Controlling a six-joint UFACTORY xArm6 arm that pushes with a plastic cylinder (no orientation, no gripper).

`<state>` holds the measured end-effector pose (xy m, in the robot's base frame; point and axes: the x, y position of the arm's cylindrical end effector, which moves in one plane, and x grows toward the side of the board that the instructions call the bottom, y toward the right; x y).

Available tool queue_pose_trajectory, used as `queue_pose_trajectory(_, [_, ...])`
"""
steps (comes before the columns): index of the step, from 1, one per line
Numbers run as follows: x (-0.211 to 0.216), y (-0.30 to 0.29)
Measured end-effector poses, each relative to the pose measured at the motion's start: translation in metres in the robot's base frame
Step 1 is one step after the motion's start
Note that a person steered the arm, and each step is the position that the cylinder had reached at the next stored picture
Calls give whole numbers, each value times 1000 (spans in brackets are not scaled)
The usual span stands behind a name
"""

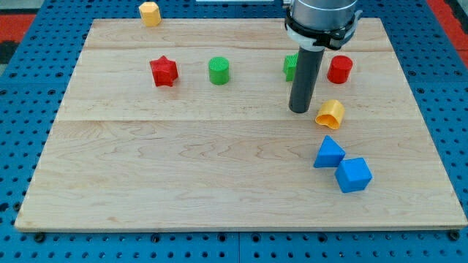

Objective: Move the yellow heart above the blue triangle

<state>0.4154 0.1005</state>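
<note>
The yellow heart (330,113) lies on the wooden board (183,168) at the view's right, above the blue triangle (328,153) with a gap between them. My tip (299,109) rests just left of the yellow heart, close to it; I cannot tell if they touch. The rod rises from there to the arm at the view's top.
A blue cube (354,174) touches the blue triangle at its lower right. A red cylinder (339,69) and a green block (291,66), partly hidden by the rod, sit above the heart. A green cylinder (219,71), a red star (164,71) and a yellow hexagon (150,13) are further left.
</note>
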Motion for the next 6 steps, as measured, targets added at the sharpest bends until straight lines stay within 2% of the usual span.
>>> queue_pose_trajectory(1, [-16, 17])
queue_pose_trajectory(2, [-8, 67])
queue_pose_trajectory(3, [-1, 80])
queue_pose_trajectory(4, [28, 106])
queue_pose_trajectory(6, [34, 67])
